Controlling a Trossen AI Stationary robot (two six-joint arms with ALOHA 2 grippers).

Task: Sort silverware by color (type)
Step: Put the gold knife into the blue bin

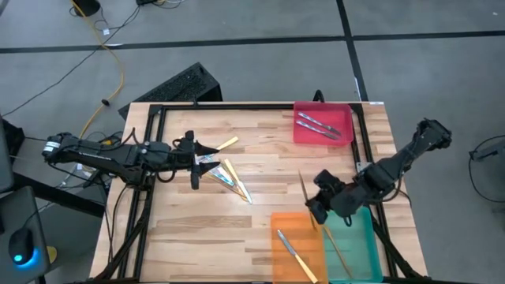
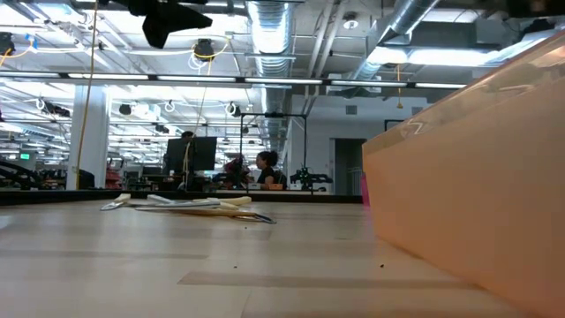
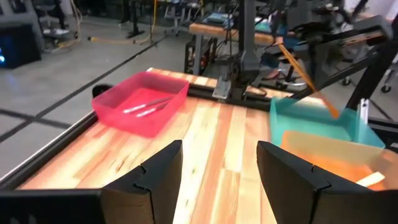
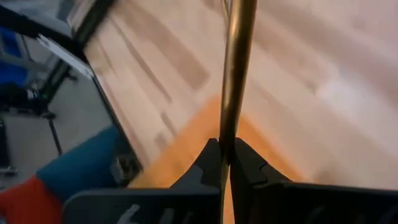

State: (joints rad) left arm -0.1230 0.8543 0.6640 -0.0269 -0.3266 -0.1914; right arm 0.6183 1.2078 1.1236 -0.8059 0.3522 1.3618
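A pile of silverware [image 1: 229,177] with yellow, light-blue and silver parts lies on the wooden table, also seen in the low view [image 2: 190,204]. My left gripper [image 1: 202,156] hovers open at the pile's left end, with nothing between its fingers [image 3: 217,168]. My right gripper [image 1: 316,207] is shut on a tan wooden utensil [image 1: 303,186] just beyond the orange tray's [image 1: 276,229] far edge. The red tray [image 1: 304,136] holds two silver utensils, the orange tray one yellow-handled piece [image 1: 296,252], and the teal tray [image 1: 364,237] a wooden stick [image 1: 338,248]. My right gripper pinches the wooden utensil's shaft [image 4: 231,127] between its two fingers. The shaft runs across the fingers and sticks out on both sides of their tips. The utensil is lifted clear of the table and tilted, seen slanting in the left wrist view [image 3: 306,78].
A black metal frame [image 1: 237,106] runs round the table's edges. The three trays stand along the right side, red at the far corner, orange and teal at the near edge. Bare wood [image 1: 197,229] spreads across the near left. People sit in the room beyond [image 2: 265,168].
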